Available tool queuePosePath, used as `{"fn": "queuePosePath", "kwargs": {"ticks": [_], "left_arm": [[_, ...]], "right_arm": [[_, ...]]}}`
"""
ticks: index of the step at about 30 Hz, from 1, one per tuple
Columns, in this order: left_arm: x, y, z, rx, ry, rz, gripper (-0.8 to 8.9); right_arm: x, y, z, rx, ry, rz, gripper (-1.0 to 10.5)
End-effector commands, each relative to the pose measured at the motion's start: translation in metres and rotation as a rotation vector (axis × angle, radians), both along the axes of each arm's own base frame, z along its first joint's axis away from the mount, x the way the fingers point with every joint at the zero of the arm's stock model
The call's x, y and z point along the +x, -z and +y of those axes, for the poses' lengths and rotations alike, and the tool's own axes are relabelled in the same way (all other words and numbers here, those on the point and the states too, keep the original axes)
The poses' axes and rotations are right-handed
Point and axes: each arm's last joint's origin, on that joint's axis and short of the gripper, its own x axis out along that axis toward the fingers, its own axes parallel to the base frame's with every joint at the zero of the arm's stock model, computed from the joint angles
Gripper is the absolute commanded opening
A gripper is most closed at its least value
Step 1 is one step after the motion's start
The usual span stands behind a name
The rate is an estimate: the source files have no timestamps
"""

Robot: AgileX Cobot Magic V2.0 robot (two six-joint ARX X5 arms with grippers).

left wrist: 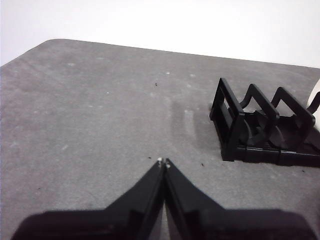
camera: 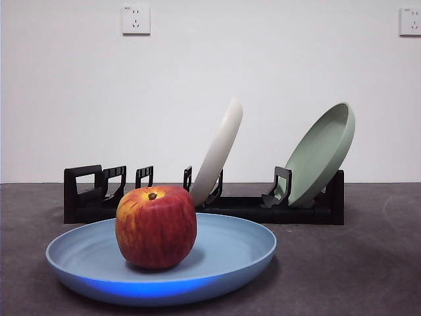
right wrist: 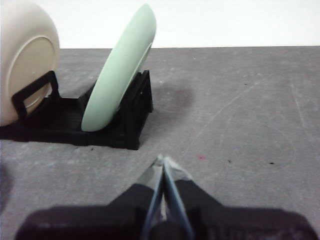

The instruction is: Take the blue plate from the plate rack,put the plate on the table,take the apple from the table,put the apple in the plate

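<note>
The streaked red apple [camera: 156,226] sits in the matte light-blue plate [camera: 230,253] near the table's front edge; both grippers [left wrist: 163,162] [right wrist: 162,160] are pinched together, holding nothing; only a nudge might roll it.

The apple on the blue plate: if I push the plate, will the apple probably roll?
Probably a little. The apple is round and stands free on the blue plate, which looks smooth, so it may slide or roll. The raised rim would likely stop it. A slow push seems safest.
</note>
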Motion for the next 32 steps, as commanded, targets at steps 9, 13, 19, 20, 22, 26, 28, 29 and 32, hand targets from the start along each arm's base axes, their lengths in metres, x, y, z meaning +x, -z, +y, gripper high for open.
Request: {"fn": "queuePosePath", "kwargs": {"ticks": [9,13,19,20,22,26,28,29,32], "left_arm": [[0.0006,0.0042,0.0003,-0.006,-0.004,0.007,-0.03],[0.0006,0.0042,0.0003,-0.006,-0.004,0.007,-0.03],[0.0006,0.0042,0.0003,-0.006,-0.004,0.007,-0.03],[0.0006,0.0042,0.0003,-0.006,-0.004,0.007,-0.03],[0.0006,0.0042,0.0003,-0.006,-0.004,0.007,-0.03],[0.0006,0.0042,0.0003,-0.006,-0.004,0.007,-0.03],[0.0006,0.0042,0.0003,-0.006,-0.004,0.007,-0.03],[0.0006,0.0042,0.0003,-0.006,-0.004,0.007,-0.03],[0.0006,0.0042,0.0003,-0.006,-0.004,0.007,-0.03]], "right_arm": [[0.0011,0.0061,0.0017,0.08,-0.013,0.058,0.0],[0.0011,0.0061,0.0017,0.08,-0.013,0.058,0.0],[0.0011,0.006,0.0017,0.08,-0.012,0.058,0.0],[0.0011,0.006,0.0017,0.08,-0.013,0.058,0.0],[0.0011,0.006,0.0017,0.08,-0.012,0.058,0.0],[0.0011,0.006,0.0017,0.08,-0.013,0.058,0.0],[0.0011,0.006,0.0017,0.08,-0.013,0.058,0.0],[0.0011,0.006,0.0017,0.08,-0.013,0.058,0.0],[0.0011,0.006,0.0017,0.08,-0.012,0.058,0.0]]}}
